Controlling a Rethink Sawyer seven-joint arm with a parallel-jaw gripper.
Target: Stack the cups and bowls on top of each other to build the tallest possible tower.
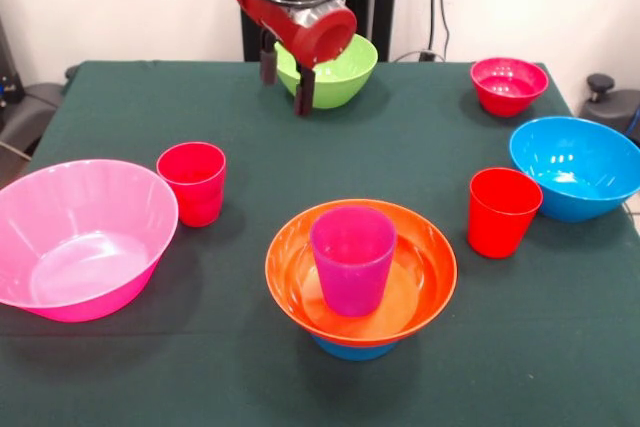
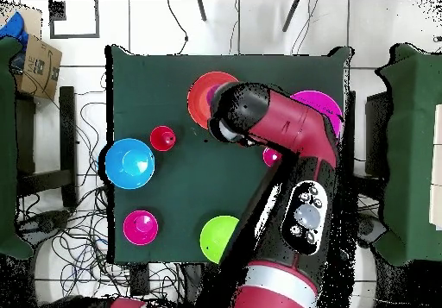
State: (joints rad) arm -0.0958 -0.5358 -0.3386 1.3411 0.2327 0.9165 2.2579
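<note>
The tower stands near the table's front middle: a purple cup [image 1: 352,259] upright in the wide orange bowl [image 1: 422,275], which rests on a small blue bowl [image 1: 352,350]. My gripper [image 1: 286,82] hangs open and empty high above the table's middle, just behind the tower. One red cup [image 1: 192,183] stands left of the tower and another [image 1: 503,212] to its right. The large pink bowl [image 1: 80,237] is at the left, the large blue bowl [image 1: 577,167] at the right, and the small red-magenta bowl [image 1: 508,84] at the far right.
All pieces stand on a dark green table [image 1: 300,157]. In the overhead view my red arm [image 2: 293,141] reaches across the table and covers part of the orange bowl [image 2: 201,97] and the pink bowl [image 2: 324,104]. Cables lie on the floor around the table.
</note>
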